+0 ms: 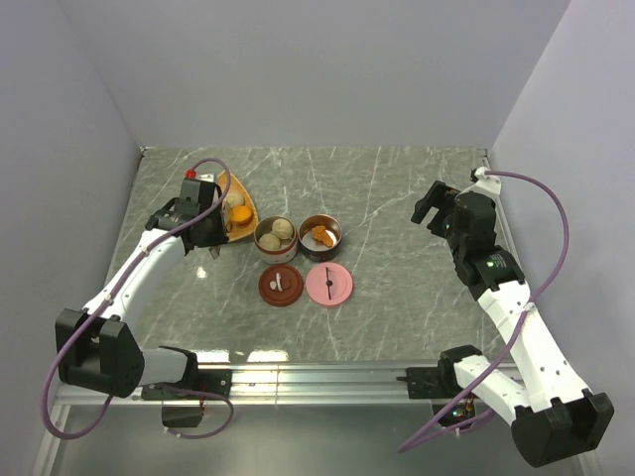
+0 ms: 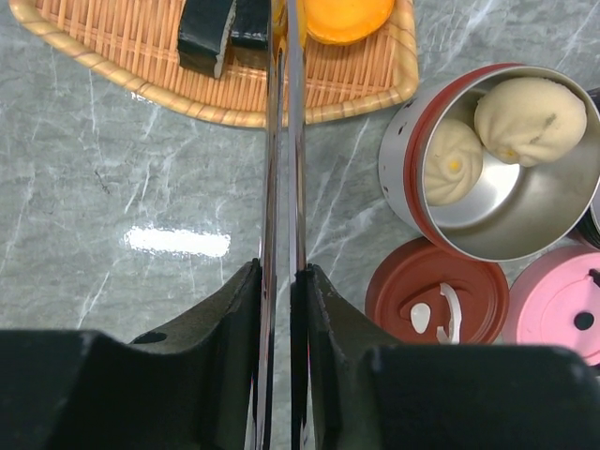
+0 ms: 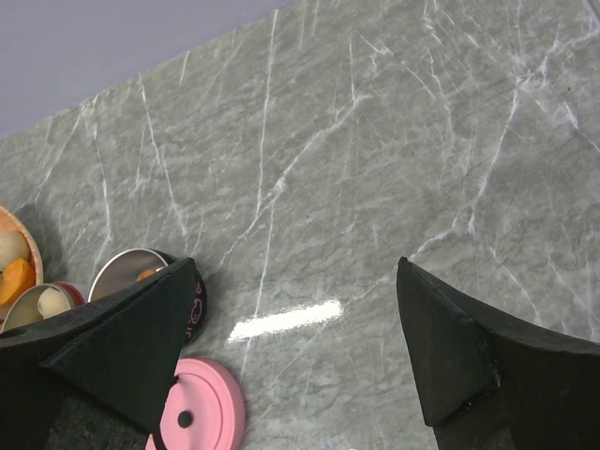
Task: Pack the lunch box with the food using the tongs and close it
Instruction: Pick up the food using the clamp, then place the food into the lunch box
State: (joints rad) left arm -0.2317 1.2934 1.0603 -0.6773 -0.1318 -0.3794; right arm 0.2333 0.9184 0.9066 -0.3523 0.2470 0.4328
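My left gripper (image 2: pixel 281 272) is shut on the pale tongs (image 2: pixel 273 169), squeezing their two arms nearly together. The arms reach over the woven orange plate (image 2: pixel 122 47), passing between a dark roll (image 2: pixel 206 28) and an orange piece (image 2: pixel 347 14); the tips run off the top edge. The lunch box is two round tins. The left tin (image 2: pixel 403 159) holds two beige dumplings (image 2: pixel 530 112), and the right tin (image 1: pixel 337 238) holds orange chunks (image 1: pixel 319 236). A red lid (image 1: pixel 280 285) and a pink lid (image 1: pixel 329 285) lie flat in front of them. At the right my right gripper (image 3: pixel 300 347) hangs open and holds nothing.
The plate (image 1: pixel 238 208) sits left of the tins, under my left gripper (image 1: pixel 203 233). My right gripper (image 1: pixel 437 208) hovers over bare marble-patterned table (image 1: pixel 397 258). Grey walls close the back and both sides, and a metal rail (image 1: pixel 317 377) runs along the near edge.
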